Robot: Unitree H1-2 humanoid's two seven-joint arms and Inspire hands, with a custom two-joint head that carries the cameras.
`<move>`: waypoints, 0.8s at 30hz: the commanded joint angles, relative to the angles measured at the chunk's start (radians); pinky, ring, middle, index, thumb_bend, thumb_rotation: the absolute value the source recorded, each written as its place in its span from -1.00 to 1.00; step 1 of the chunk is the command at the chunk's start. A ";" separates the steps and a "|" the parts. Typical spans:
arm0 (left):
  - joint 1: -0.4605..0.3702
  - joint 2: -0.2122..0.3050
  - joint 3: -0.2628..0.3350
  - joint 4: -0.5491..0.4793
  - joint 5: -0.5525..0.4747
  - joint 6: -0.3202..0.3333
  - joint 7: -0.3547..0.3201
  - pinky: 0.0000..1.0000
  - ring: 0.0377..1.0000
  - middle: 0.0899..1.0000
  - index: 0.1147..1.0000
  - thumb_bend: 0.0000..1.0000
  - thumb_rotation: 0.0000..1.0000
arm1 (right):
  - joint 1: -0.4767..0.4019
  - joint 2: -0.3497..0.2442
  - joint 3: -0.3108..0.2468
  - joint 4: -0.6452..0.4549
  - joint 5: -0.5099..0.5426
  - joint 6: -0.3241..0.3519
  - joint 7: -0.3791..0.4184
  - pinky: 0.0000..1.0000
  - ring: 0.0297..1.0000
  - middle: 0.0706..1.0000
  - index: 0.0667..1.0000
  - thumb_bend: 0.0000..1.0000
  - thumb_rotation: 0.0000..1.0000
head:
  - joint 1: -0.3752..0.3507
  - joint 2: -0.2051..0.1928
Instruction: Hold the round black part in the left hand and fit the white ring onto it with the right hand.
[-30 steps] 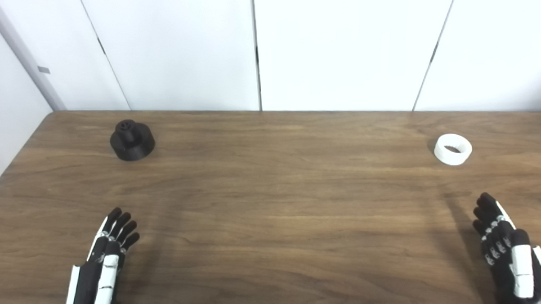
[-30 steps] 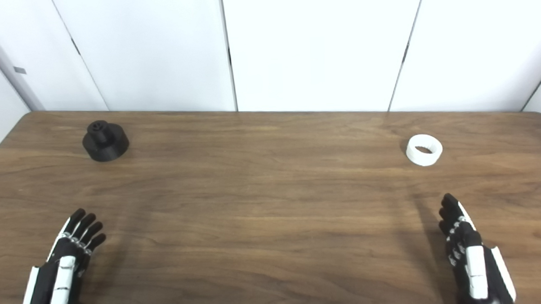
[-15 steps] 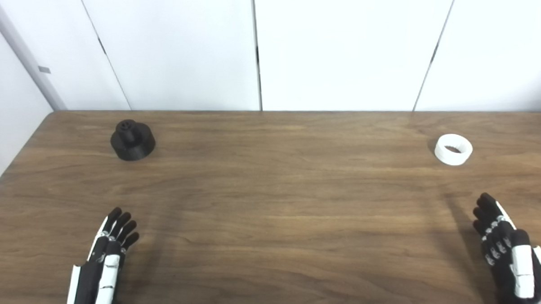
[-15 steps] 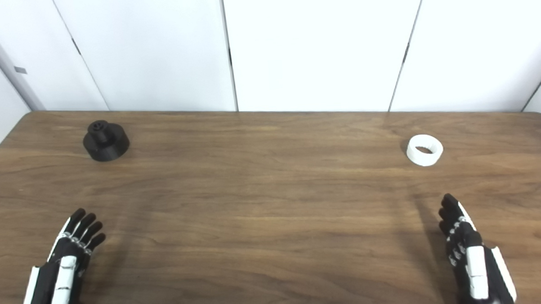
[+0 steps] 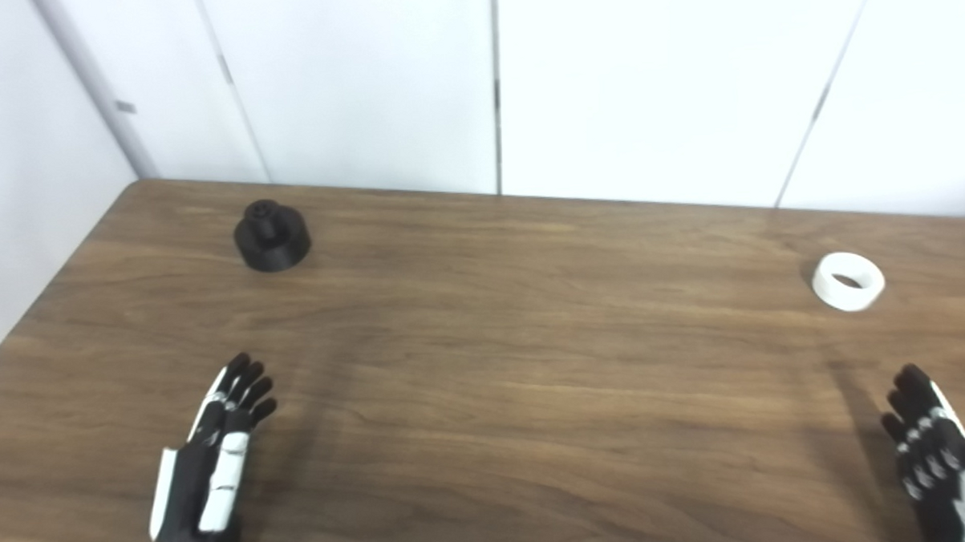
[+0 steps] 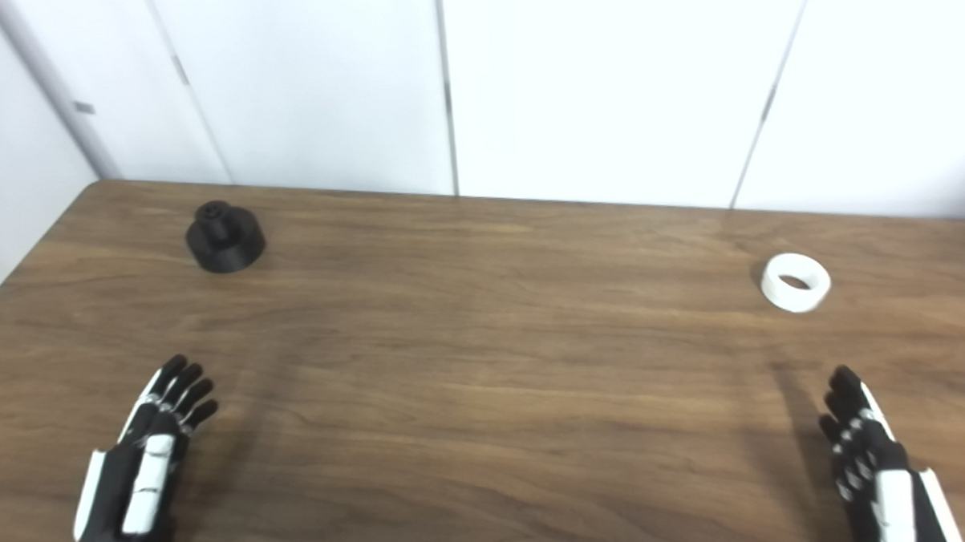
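Observation:
The round black part (image 5: pixel 272 236) stands upright on the wooden table (image 5: pixel 486 367) at the far left, its narrow hub on top. The white ring (image 5: pixel 848 281) lies flat at the far right. My left hand (image 5: pixel 212 461) is open and empty near the front left edge, well short of the black part. My right hand (image 6: pixel 870 466) is open and empty at the front right, short of the ring. Both hands have straight fingers pointing away from me.
White wall panels (image 5: pixel 492 86) rise right behind the table's far edge. The table's left edge (image 5: pixel 49 278) runs close to the black part. Bare wood lies between the two parts and the hands.
The whole picture has shifted right and tilted, so the camera has turned left. The hands and both parts keep their places on the table.

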 commanded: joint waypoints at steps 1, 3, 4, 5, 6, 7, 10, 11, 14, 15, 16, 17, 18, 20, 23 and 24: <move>0.015 -0.018 -0.018 -0.003 0.030 -0.015 0.005 0.72 0.76 0.79 0.81 0.10 0.49 | -0.003 -0.011 -0.005 0.019 0.014 -0.042 0.012 1.00 1.00 1.00 0.95 0.31 1.00 | 0.023 -0.018; 0.015 -0.022 -0.024 0.003 0.039 -0.021 0.010 0.71 0.76 0.78 0.82 0.10 0.49 | -0.006 -0.014 -0.005 0.033 0.018 -0.053 0.018 1.00 1.00 1.00 0.95 0.34 1.00 | 0.040 -0.031; 0.015 -0.024 -0.026 0.006 0.046 -0.025 0.013 0.71 0.76 0.78 0.82 0.10 0.49 | -0.008 -0.016 -0.004 0.041 0.022 -0.059 0.023 1.00 1.00 1.00 0.96 0.37 1.00 | 0.047 -0.037; 0.014 -0.025 -0.027 0.009 0.051 -0.027 0.016 0.71 0.75 0.78 0.81 0.11 0.49 | -0.010 -0.018 -0.004 0.048 0.026 -0.064 0.027 1.00 1.00 1.00 0.97 0.39 1.00 | 0.049 -0.040; 0.013 -0.027 -0.028 0.011 0.059 -0.028 0.021 0.70 0.75 0.77 0.81 0.12 0.49 | -0.012 -0.019 -0.004 0.054 0.028 -0.069 0.030 1.00 1.00 1.00 0.98 0.41 1.00 | 0.054 -0.044; 0.013 -0.028 -0.031 0.013 0.059 -0.030 0.022 0.69 0.74 0.77 0.80 0.12 0.49 | -0.011 -0.016 -0.006 0.054 0.020 -0.064 0.021 1.00 1.00 1.00 0.98 0.43 1.00 | 0.059 -0.051; 0.012 -0.025 -0.041 0.021 0.069 -0.039 0.027 0.69 0.74 0.77 0.81 0.13 0.48 | -0.006 -0.004 -0.012 0.054 -0.011 -0.055 -0.008 1.00 1.00 0.98 0.92 0.24 1.00 | 0.072 -0.074; 0.011 -0.025 -0.043 0.023 0.067 -0.042 0.026 0.69 0.74 0.77 0.81 0.13 0.47 | -0.006 -0.003 -0.012 0.055 -0.014 -0.056 -0.011 1.00 1.00 0.98 0.92 0.20 1.00 | 0.072 -0.074; 0.008 -0.022 -0.049 0.040 0.063 -0.058 0.027 0.70 0.75 0.78 0.81 0.15 0.42 | -0.009 -0.004 -0.012 0.072 -0.017 -0.068 -0.011 1.00 1.00 0.98 0.92 0.22 1.00 | 0.084 -0.096; 0.007 -0.021 -0.050 0.046 0.064 -0.064 0.027 0.70 0.76 0.79 0.81 0.15 0.42 | -0.010 -0.005 -0.012 0.077 -0.019 -0.070 -0.011 1.00 1.00 0.98 0.92 0.23 1.00 | 0.086 -0.097; 0.005 -0.021 -0.050 0.050 0.063 -0.065 0.028 0.69 0.74 0.78 0.81 0.16 0.40 | -0.011 -0.005 -0.012 0.078 -0.021 -0.069 -0.012 1.00 1.00 0.98 0.92 0.25 1.00 | 0.091 -0.099; 0.004 -0.021 -0.051 0.052 0.062 -0.065 0.030 0.69 0.74 0.78 0.80 0.17 0.39 | -0.011 -0.006 -0.012 0.079 -0.022 -0.067 -0.012 1.00 1.00 0.98 0.92 0.26 1.00 | 0.094 -0.098; 0.003 -0.023 -0.051 0.050 0.065 -0.060 0.034 0.69 0.74 0.77 0.80 0.18 0.38 | -0.013 -0.008 -0.012 0.084 -0.023 -0.071 -0.011 1.00 1.00 0.98 0.91 0.26 1.00 | 0.101 -0.096; 0.002 -0.027 -0.053 0.047 0.067 -0.051 0.040 0.68 0.74 0.77 0.78 0.20 0.35 | -0.016 -0.012 -0.014 0.091 -0.020 -0.077 -0.006 1.00 1.00 0.98 0.91 0.27 1.00 | 0.110 -0.094; 0.002 -0.026 -0.059 0.043 0.079 -0.050 0.045 0.67 0.74 0.77 0.78 0.21 0.34 | -0.016 -0.015 -0.017 0.089 -0.010 -0.065 -0.006 1.00 1.00 0.98 0.92 0.27 1.00 | 0.119 -0.090; 0.003 -0.026 -0.061 0.041 0.082 -0.048 0.046 0.66 0.74 0.77 0.78 0.21 0.34 | -0.016 -0.016 -0.018 0.087 -0.009 -0.062 -0.006 1.00 1.00 0.98 0.92 0.27 1.00 | 0.124 -0.087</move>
